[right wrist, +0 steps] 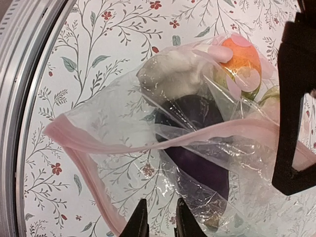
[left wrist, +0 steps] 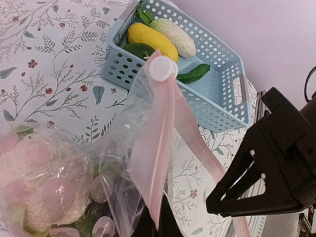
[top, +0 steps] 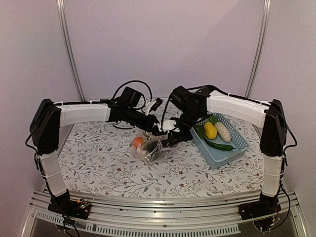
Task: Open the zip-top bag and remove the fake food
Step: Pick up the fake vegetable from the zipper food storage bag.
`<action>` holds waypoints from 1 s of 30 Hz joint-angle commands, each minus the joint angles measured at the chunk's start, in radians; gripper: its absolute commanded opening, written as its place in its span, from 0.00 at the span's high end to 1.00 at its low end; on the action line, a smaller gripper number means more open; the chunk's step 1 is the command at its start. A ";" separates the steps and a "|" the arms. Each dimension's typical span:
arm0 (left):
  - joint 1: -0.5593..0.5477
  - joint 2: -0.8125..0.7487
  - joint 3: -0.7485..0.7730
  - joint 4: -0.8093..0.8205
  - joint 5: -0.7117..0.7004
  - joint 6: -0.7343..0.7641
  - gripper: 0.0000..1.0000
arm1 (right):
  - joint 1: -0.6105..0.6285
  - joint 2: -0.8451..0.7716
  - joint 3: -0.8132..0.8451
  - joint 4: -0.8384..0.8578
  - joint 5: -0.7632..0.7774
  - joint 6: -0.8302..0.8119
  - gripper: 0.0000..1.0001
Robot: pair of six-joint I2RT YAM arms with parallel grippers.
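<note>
The clear zip-top bag (top: 150, 148) lies mid-table with its pink zip strip pulled apart and its mouth open. My left gripper (left wrist: 158, 219) is shut on the pink strip well away from the white slider (left wrist: 163, 68) and holds that rim up. My right gripper (right wrist: 160, 207) is at the bag's (right wrist: 113, 123) near rim, its fingers a narrow gap apart with clear film lying between them. Inside the bag are a dark purple eggplant (right wrist: 197, 148), a white cauliflower (right wrist: 168, 74) and an orange piece (right wrist: 242, 57). In the top view the left gripper (top: 157, 131) and right gripper (top: 173, 138) meet over the bag.
The light-blue slotted basket (top: 219, 160) stands right of the bag and holds a yellow piece (top: 211, 130), a white piece (top: 222, 132), a green cucumber (top: 218, 145) and leaves. The table's metal front rail (right wrist: 19, 123) runs well in front of the bag.
</note>
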 commanded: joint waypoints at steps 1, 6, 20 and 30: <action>0.014 0.046 0.040 -0.075 0.114 0.043 1.00 | 0.029 0.044 0.057 0.051 0.119 -0.166 0.83; 0.020 0.060 0.054 -0.091 0.165 0.045 1.00 | 0.030 0.100 0.073 0.091 0.154 -0.241 0.85; 0.079 0.069 0.076 -0.094 0.192 0.015 1.00 | 0.033 0.233 0.061 0.225 0.241 -0.328 0.78; 0.094 0.075 0.077 -0.091 0.182 0.001 1.00 | 0.033 0.226 0.068 0.168 0.159 -0.201 0.61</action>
